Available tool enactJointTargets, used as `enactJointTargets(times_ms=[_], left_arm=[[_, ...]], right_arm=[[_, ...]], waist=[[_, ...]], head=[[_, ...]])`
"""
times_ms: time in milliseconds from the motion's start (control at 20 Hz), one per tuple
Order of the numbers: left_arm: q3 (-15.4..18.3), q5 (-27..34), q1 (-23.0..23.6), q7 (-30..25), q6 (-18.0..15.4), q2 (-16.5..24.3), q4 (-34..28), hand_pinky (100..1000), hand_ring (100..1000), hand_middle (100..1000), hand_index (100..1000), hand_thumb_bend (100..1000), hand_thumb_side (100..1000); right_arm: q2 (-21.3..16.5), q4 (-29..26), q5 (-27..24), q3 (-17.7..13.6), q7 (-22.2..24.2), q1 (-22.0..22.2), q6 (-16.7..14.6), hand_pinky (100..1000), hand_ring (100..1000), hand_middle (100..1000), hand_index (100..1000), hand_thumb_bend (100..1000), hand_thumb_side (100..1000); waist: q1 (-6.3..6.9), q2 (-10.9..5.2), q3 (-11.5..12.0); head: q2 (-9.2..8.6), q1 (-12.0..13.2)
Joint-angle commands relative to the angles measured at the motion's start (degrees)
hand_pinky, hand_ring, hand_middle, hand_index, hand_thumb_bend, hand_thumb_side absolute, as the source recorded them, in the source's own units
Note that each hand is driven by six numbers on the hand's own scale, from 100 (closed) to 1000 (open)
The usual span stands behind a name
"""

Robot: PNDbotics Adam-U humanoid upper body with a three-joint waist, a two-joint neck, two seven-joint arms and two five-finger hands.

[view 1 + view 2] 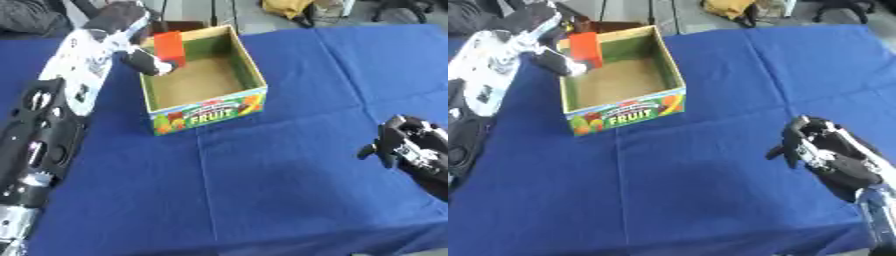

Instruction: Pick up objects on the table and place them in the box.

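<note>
A blue cloth-covered table [289, 190] is seen from above, with an open cardboard box [248, 60] standing toward its far left part; the word FRUIT and pictures of fruit are printed on the near wall, and the inside walls are green over a brown floor. The left hand [147, 59] is held over the far left corner of the box, reached by a white and black arm that enters along the left edge of the view. A red block [170, 47] is gripped there, with the fingers curled round its lower left side; the block stands nearly upright, above and just inside the box's left wall. Its lower end is held clear of the box floor. The upper part of the hand merges with the dark shapes behind the table and is hard to make out. The right hand [815, 145] is seen near the right edge, well above the cloth and well apart from the box; its fingers are curled and nothing is held in them. Its wrist is cut off by the frame edge in the left eye view. Beyond the table's far edge, only blurred dark and yellow shapes can be made out.
</note>
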Motion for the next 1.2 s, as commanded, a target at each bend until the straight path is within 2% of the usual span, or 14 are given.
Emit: enactJointTargets(times_ms=[50, 250, 300, 350, 400, 500, 550, 600, 650, 700, 850, 1000, 1200], left_arm=[[0.15, -2.88, -2.89, 3.5, -0.68, -1.94, 5.95, 405, 286, 250, 421, 293, 290], [0.24, -5.82, -4.25, 5.18, -1.76, -4.07, 12.34, 492, 361, 326, 526, 408, 317], [0.28, -6.6, -4.46, 5.22, -1.99, -4.48, 13.46, 567, 443, 401, 623, 509, 359], [0.36, -7.33, -4.62, 5.2, -2.23, -4.86, 14.35, 587, 463, 431, 650, 550, 377], [0.5, -7.84, -4.69, 5.32, -2.47, -5.15, 14.86, 667, 563, 531, 738, 790, 490], [0.64, -8.43, -4.64, 5.12, -2.96, -5.36, 15.28, 756, 689, 661, 811, 1000, 572], [0.71, -8.61, -4.56, 4.98, -3.11, -5.36, 15.21, 767, 706, 679, 817, 1000, 575], [0.79, -8.72, -4.49, 4.88, -3.17, -5.36, 15.08, 859, 786, 769, 853, 1000, 641], [1.02, -8.6, -4.22, 5.18, -2.97, -5.33, 14.59, 859, 786, 769, 853, 1000, 641], [1.22, -8.32, -3.9, 5.74, -2.6, -5.36, 13.95, 905, 835, 822, 870, 1000, 704], [1.76, -6.15, -2.57, 10.0, -1.09, -5.3, 10.13, 932, 858, 849, 884, 1000, 724], [2.56, 0.31, -0.66, 18.12, -0.38, -4.65, 1.97, 874, 810, 808, 854, 1000, 779], [4.13, 14.96, 4.12, 29.41, -0.07, -3.82, -12.08, 751, 716, 717, 795, 1000, 768]], right_arm=[[-0.38, -0.37, 0.21, 0.22, 0.56, -0.74, 0.13, 586, 313, 341, 381, 100, 173], [-0.26, -0.33, 0.33, 0.47, 0.91, -0.81, 0.26, 586, 313, 341, 381, 100, 174], [-0.25, -0.32, 0.36, 0.5, 0.96, -0.8, 0.27, 586, 313, 341, 381, 100, 174], [-0.21, -0.31, 0.37, 0.51, 1.0, -0.8, 0.27, 586, 313, 341, 381, 100, 174], [-0.17, -0.31, 0.38, 0.51, 1.02, -0.81, 0.27, 586, 313, 341, 381, 100, 174], [-0.13, -0.29, 0.4, 0.48, 1.03, -0.81, 0.27, 586, 312, 341, 381, 100, 175], [-0.12, -0.27, 0.42, 0.46, 1.02, -0.8, 0.28, 586, 312, 341, 381, 100, 175], [-0.12, -0.26, 0.43, 0.45, 1.02, -0.79, 0.29, 586, 312, 341, 381, 100, 175], [-0.13, -0.26, 0.44, 0.47, 1.05, -0.79, 0.29, 586, 312, 341, 381, 100, 175], [-0.13, -0.25, 0.45, 0.48, 1.06, -0.79, 0.3, 586, 312, 341, 381, 100, 176], [-0.1, -0.24, 0.44, 0.41, 1.02, -0.94, 0.3, 586, 313, 341, 381, 100, 176], [-0.12, -0.22, 0.53, 0.17, 0.84, -0.84, 0.22, 586, 313, 341, 380, 100, 177], [-0.19, -0.22, 0.6, -0.23, 0.49, -0.85, 0.08, 585, 313, 340, 380, 100, 177]], waist=[[-0.04, -0.67, -0.55], [-0.06, -0.55, -1.37], [-0.08, -0.54, -1.45], [-0.1, -0.53, -1.5], [-0.12, -0.51, -1.52], [-0.13, -0.5, -1.5], [-0.12, -0.5, -1.46], [-0.12, -0.51, -1.43], [-0.1, -0.54, -1.3], [-0.08, -0.56, -1.19], [-0.05, -0.54, -0.86], [-0.06, -0.42, -0.37], [0.12, -0.31, 0.79]], head=[[-0.07, 0.2], [-0.01, 0.45], [0.02, 0.5], [0.03, 0.58], [0.0, 0.62], [-0.06, 0.59], [-0.06, 0.57], [-0.06, 0.55], [-0.08, 0.51], [-0.1, 0.46], [-0.3, 0.31], [-0.34, 0.15], [-0.49, -0.34]])
